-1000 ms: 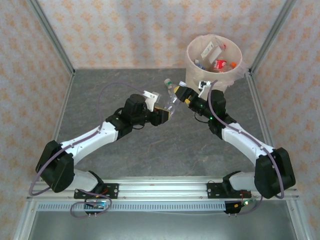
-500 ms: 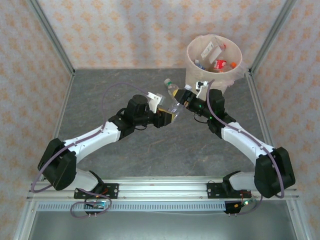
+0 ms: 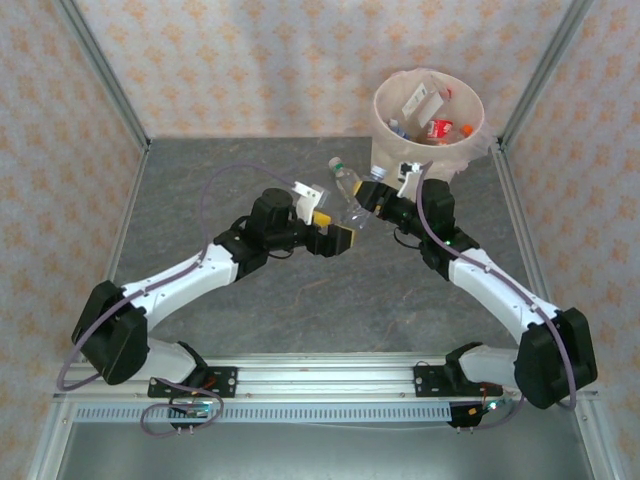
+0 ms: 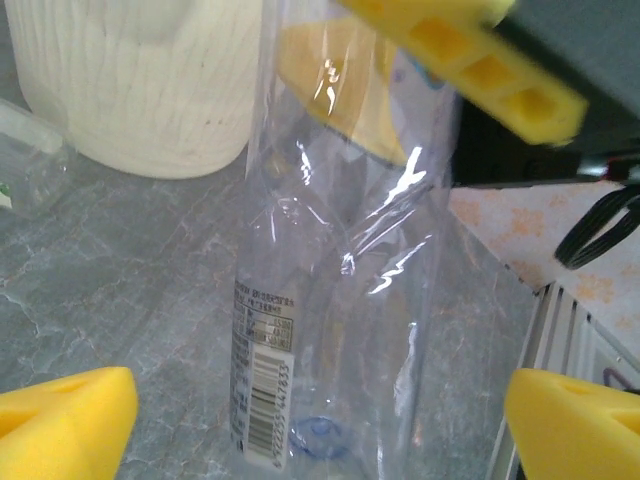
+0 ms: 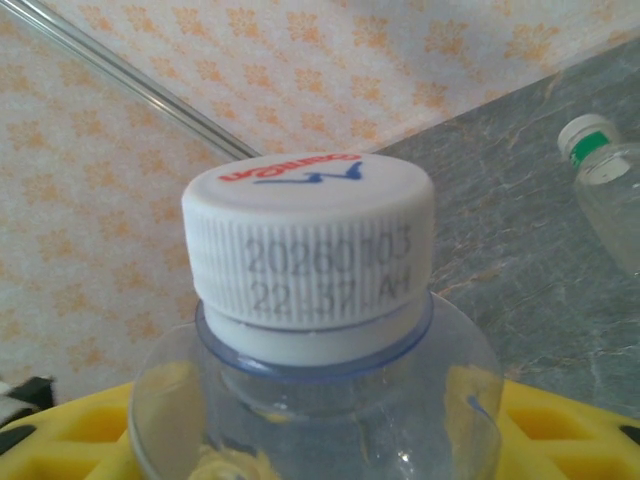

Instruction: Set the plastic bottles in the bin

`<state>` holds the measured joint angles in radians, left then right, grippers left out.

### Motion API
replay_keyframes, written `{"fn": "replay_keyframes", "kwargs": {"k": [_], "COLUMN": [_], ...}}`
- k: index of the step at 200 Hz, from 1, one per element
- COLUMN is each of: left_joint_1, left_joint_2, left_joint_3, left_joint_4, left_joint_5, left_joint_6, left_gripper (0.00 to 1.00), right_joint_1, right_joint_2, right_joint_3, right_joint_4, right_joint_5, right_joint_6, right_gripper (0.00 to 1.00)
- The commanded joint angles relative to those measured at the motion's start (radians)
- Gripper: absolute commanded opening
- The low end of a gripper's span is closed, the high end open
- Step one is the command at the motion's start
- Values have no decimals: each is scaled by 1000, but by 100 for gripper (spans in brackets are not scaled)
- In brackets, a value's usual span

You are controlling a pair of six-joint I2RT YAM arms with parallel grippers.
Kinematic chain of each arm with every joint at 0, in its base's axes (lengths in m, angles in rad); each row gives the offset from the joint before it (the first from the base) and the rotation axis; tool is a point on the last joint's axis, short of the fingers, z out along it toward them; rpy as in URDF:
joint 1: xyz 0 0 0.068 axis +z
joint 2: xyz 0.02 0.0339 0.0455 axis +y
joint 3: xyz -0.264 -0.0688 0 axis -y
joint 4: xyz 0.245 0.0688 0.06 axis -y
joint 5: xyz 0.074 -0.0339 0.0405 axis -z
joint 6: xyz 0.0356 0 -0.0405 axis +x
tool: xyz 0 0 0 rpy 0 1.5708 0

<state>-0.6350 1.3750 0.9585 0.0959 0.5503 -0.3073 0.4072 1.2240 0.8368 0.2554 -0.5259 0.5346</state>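
- Bottle (image 4: pixel 340 250) hangs clear of the table (image 3: pixel 250 170), between the left gripper's (image 4: pixel 318 425) spread pads and touching neither. The right gripper (image 3: pixel 366 203) clamps it near the cap end.
- Left gripper is wide open and empty, so the right alone carries the bottle.
- Risk: the grip sits at one end, on thin creased plastic. A quick swing could let the body pivot or slip out short of the bin (image 3: pixel 377 108), just beyond the right gripper.
- Risk: the base may clip a left pad if carried sideways.
- Long axis runs tilted from left gripper up to right. The cap points up toward the bin and the base toward the left pads.
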Motion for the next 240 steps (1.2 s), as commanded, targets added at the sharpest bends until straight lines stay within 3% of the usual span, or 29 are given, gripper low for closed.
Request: {"fn": "replay_keyframes", "kwargs": {"k": [1,49,79,129,171,204,240], "left_joint_1": [3,3,3,5,6,9,9], "left_joint_2": [-98,-239,-257,-271,-286,-293,-308], "left_joint_3": [-40,-148,-165,-194,-204,-205,-219], "left_joint_4": [29,-43,-155,-204,-217,-229,-230], "left_joint_5": [-94,-734,-941,-1019,-1053,-1071,-1114], "left_joint_6": [18,-84,-159,-201,-202,-202,-222], "left_gripper": [99,100,100,100,100,100,100], "right_joint_1": [6,4,-7,-103,-180,-237,-247], "right_joint_2": [-35,-33,32,152,262,356,437], "right_joint_3": [57,202,367,623,770,938,1044], "right_joint_4": [-45,-158,-236,-337,-407,-492,-530], "right_joint_5": [74,174,164,218,408,343,436], "right_joint_6": [-89,-215,-283,-378,-416,-388,-450], "right_gripper": [58,58,58,58,58,58,60]}}
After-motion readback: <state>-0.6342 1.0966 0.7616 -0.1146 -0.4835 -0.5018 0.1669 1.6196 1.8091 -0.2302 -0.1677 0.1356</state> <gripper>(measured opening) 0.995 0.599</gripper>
